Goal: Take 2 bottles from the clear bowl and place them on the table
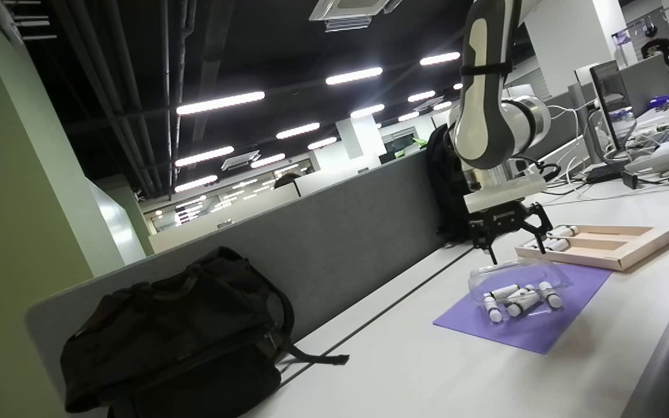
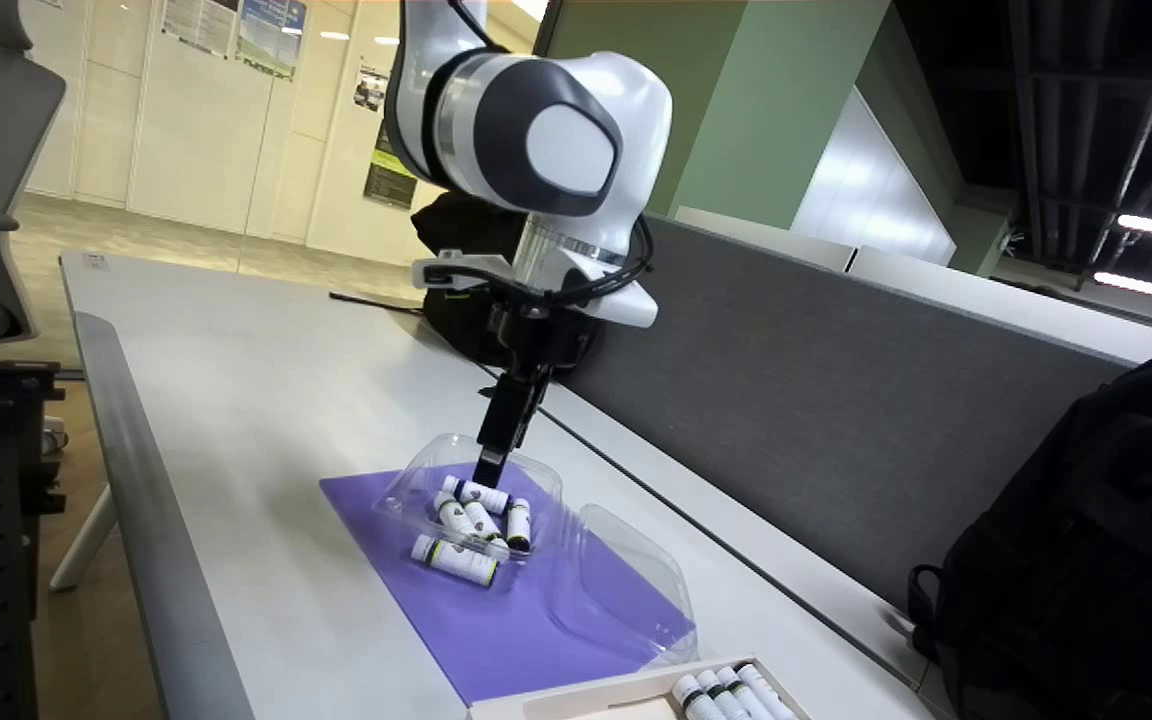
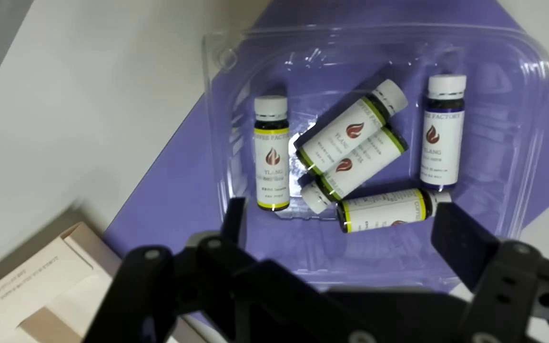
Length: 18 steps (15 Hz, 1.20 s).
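The clear bowl point(image 3: 365, 31) lies on a purple mat and shows in both exterior views point(image 1: 476, 280) point(image 2: 404, 492). Several small white-labelled bottles with dark ends lie in it: a yellow-banded bottle point(image 3: 272, 166) at left, a green-banded bottle point(image 3: 343, 136) resting across another point(image 3: 367, 164), a blue-banded bottle point(image 3: 442, 147) at right, and a yellow-banded bottle point(image 3: 383, 210) nearest the jaws. My gripper point(image 3: 341, 214) is open and empty, above the bowl in both exterior views point(image 1: 518, 256) point(image 2: 490, 468). In the wrist view, the right fingertip overlaps the nearest bottle's cap. The white table point(image 1: 369, 366) extends around the mat.
The purple mat point(image 2: 536, 640) lies under the bowl. The bowl's clear open lid point(image 2: 671, 585) lies beside it. A light-wood tray point(image 1: 648, 251) with several bottles stands beside the mat. A black backpack point(image 1: 177, 342) and a grey partition point(image 1: 363, 232) line the table's back edge.
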Motion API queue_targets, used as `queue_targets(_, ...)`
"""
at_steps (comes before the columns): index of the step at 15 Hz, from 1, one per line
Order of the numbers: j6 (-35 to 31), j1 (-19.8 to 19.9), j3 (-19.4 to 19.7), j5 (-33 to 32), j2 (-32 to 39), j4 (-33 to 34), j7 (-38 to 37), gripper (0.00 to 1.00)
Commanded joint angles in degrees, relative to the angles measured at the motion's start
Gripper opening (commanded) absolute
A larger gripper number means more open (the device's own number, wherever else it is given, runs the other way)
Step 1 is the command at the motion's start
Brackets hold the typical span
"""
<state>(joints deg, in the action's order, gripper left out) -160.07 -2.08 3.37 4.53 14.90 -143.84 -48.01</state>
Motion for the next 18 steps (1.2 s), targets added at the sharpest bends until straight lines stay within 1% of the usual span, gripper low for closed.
queue_targets(1, -5.1, -3.0, 2.7, 3.3, 1.9, -0.5, -7.9, 1.0)
queue_targets(3, -4.9, -2.8, 2.7, 7.2, 2.7, 0.1, -9.7, 1.0)
queue_targets(4, -3.9, -2.5, 2.3, 5.7, 2.3, 0.1, -5.4, 1.0)
queue_targets(11, -4.0, -2.6, 2.3, 6.0, 2.8, 0.1, -5.1, 1.0)
queue_targets(12, -6.9, -3.0, 2.7, 6.6, 3.2, -0.2, -6.7, 1.0)
queue_targets(13, -7.8, -1.5, 0.7, 9.7, 3.4, 0.0, -6.0, 1.0)
queue_targets(14, -7.2, -1.5, 0.2, 12.3, 3.8, 0.6, -7.9, 1.0)
queue_targets(15, -8.5, -0.6, -1.4, 16.3, 4.4, 1.0, -8.2, 1.0)
queue_targets(18, -9.8, -0.9, -2.6, 23.5, 6.6, 2.5, -10.8, 1.0)
